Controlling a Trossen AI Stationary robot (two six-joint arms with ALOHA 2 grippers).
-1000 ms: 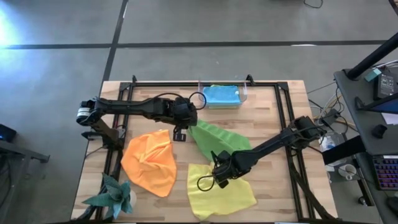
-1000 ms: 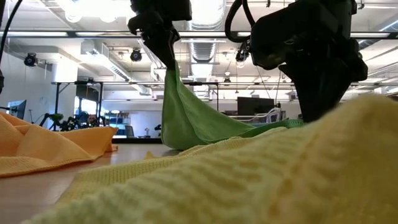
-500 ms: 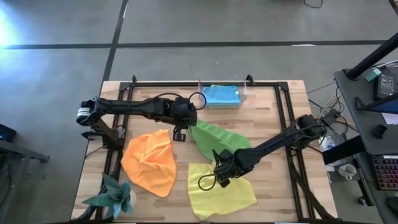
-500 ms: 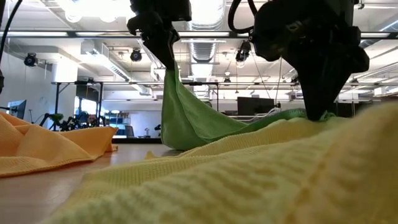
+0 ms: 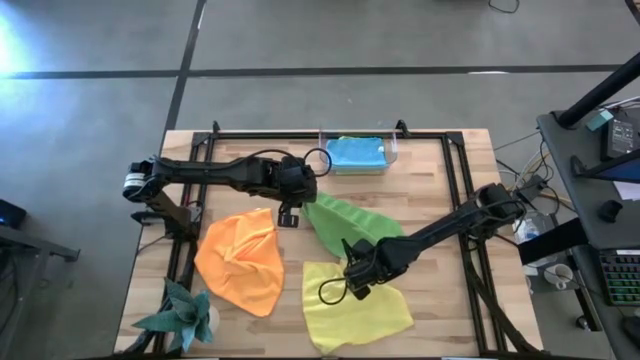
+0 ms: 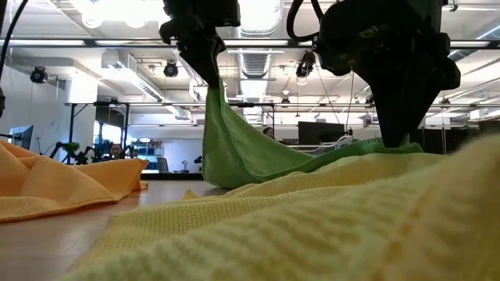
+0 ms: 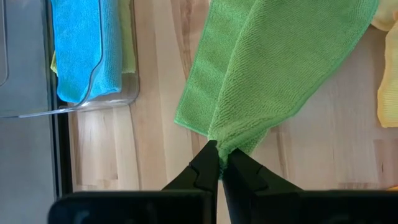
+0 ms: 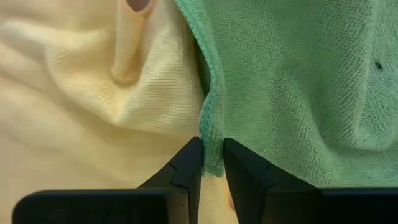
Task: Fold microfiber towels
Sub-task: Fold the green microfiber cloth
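- Your left claw [image 7: 220, 163] pinches a bunched corner of the green towel [image 5: 350, 224], lifting it off the wooden surface [image 5: 440, 180].
- Your right claw [image 8: 212, 163] nips that towel's stitched hem where it overlaps the ribbed yellow towel [image 5: 355, 310].

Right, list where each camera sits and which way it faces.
High: overhead, straight down on the table; both arms show.
Low: table height, level across the yellow towel; arms drop in from above.
Left wrist: down past the left gripper pinching the green towel.
Right wrist: past the right gripper shut on that towel's edge.
All four share the green towel.
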